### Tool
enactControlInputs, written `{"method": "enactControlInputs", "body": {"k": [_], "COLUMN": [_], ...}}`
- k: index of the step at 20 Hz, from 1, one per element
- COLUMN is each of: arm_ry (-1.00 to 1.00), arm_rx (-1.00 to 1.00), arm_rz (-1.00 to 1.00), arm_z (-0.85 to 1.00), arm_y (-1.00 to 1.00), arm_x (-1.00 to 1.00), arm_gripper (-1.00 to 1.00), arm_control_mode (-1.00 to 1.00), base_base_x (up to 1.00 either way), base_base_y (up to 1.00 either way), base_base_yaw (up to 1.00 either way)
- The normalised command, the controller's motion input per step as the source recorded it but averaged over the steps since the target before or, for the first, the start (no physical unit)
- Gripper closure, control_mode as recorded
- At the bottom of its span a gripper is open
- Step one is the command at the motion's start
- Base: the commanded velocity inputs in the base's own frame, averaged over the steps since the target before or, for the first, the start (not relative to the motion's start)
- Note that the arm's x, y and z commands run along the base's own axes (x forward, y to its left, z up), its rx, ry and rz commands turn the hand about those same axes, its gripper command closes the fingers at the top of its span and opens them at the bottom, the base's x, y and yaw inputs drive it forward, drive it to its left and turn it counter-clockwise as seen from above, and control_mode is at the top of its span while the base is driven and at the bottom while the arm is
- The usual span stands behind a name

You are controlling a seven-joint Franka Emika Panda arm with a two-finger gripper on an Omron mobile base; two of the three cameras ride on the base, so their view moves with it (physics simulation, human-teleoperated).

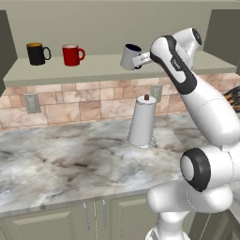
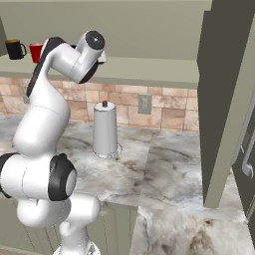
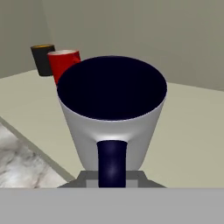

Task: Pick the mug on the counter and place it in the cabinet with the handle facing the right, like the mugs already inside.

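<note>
Gripper: the gripper (image 1: 139,60) is closed on the handle (image 3: 112,162) of the grey mug (image 1: 130,56), at the shelf edge of the cabinet (image 1: 93,69).
Grey mug: one, tilted, its dark mouth toward the hand camera, held just over the shelf board.
Mugs on the shelf: two, a red mug (image 1: 72,55) and a black mug (image 1: 36,53), side by side, well beyond the gripper to its left; handles pointing right.
Counter: the counter (image 1: 61,164) lies below the gripper; one paper towel roll (image 1: 142,121) stands on it.
</note>
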Motion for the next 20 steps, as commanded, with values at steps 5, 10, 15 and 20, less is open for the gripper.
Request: {"method": "enactControlInputs", "body": {"k": [5, 10, 15, 20], "arm_ry": [0.02, 0.02, 0.01, 0.0], "arm_rx": [0.0, 0.0, 0.0, 0.0], "arm_rz": [0.01, 0.02, 0.09, 0.15], "arm_z": [0.0, 0.0, 0.0, 0.0], "arm_y": [0.0, 0.0, 0.0, 0.0], "arm_x": [0.43, 0.39, 0.3, 0.21], "arm_gripper": [1.0, 1.0, 1.0, 1.0], "arm_control_mode": [-1.0, -1.0, -1.0, -1.0], "base_base_x": [0.0, 0.0, 0.0, 0.0], "base_base_y": [0.0, 0.0, 0.0, 0.0], "base_base_yaw": [0.0, 0.0, 0.0, 0.0]}}
